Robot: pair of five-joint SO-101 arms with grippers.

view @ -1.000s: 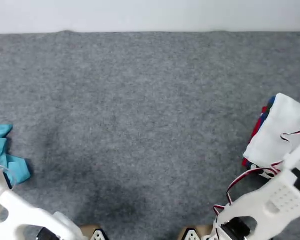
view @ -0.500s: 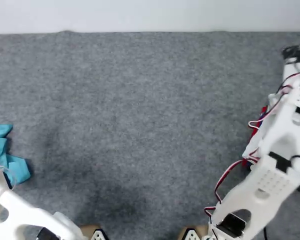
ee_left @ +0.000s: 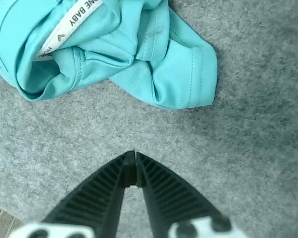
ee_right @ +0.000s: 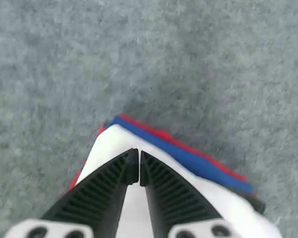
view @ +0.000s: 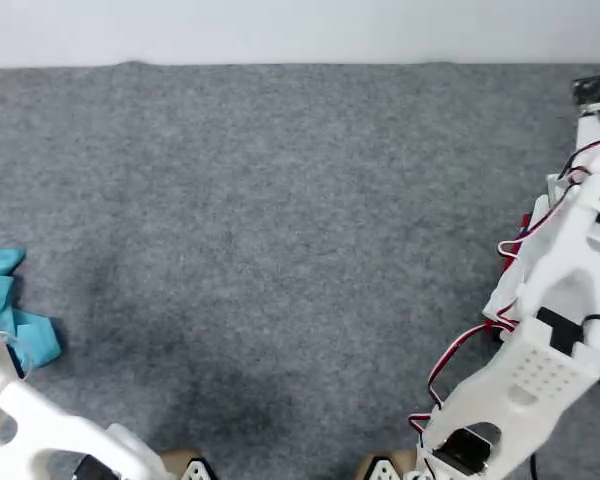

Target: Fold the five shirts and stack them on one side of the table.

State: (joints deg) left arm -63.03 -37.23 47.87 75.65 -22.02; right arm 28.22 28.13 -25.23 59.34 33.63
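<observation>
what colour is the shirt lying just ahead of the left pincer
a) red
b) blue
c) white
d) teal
d, the left wrist view shows the shut left pincer aimed at a crumpled teal shirt, apart from it.
</observation>
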